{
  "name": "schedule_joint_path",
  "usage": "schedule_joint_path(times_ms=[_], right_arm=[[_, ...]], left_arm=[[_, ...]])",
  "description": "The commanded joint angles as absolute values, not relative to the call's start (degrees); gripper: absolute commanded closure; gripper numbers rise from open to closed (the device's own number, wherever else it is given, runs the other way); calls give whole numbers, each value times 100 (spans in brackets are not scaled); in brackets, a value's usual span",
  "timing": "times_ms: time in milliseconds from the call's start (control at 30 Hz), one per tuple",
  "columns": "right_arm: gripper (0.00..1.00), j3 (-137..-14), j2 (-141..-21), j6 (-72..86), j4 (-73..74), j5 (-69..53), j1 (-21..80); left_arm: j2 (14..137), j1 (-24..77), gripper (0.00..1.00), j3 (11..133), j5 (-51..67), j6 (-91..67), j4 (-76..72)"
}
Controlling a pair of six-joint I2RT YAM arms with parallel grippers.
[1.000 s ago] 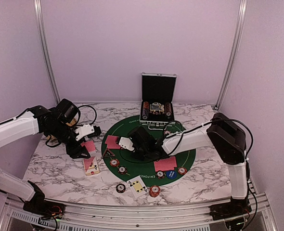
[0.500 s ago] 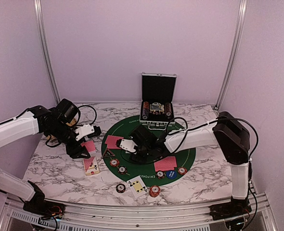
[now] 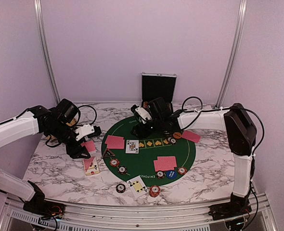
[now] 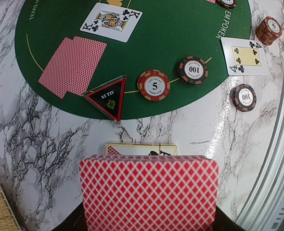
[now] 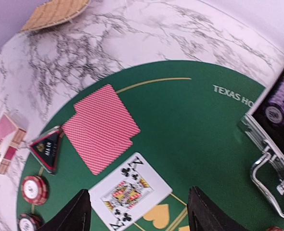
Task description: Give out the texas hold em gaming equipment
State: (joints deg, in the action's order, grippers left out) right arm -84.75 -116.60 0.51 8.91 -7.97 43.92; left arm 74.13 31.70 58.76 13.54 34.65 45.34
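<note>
In the top view, the left gripper sits near the worktop's left edge, clamped on a red-backed deck. The right gripper hangs over the far part of the green mat, jaws spread and empty. The deck lies to its left and nearer the front edge, so that arm would have to reach across the mat.

In the left wrist view, the deck fills the near frame with its free edge toward the mat. A king of clubs lies face up beyond.

In the right wrist view, the king lies just ahead, between the parted fingers, and nothing is gripped.
</note>
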Motion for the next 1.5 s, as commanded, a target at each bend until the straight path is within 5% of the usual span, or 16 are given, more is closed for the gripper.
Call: schedule_joint_path(times_ms=[0,333,967,1467], right_arm=[[33,-8747,-11832,1118,421,-1784,4516],[25,-7966,-11778,4500,-2187,-3787,4583],[13,-8545,-12559,5895,-2906,-4622,5297],[15,-8699,-12844,6472,-3381,-4776,5358]], left_arm=[[7375,3146,100,6038,1514,3444,4685],[7380,3155,100,6098,1546,3544,4676],[7444,3302,100,6195,1449,3683,4642],[7544,3469,100,6266,1308,3687,4525]])
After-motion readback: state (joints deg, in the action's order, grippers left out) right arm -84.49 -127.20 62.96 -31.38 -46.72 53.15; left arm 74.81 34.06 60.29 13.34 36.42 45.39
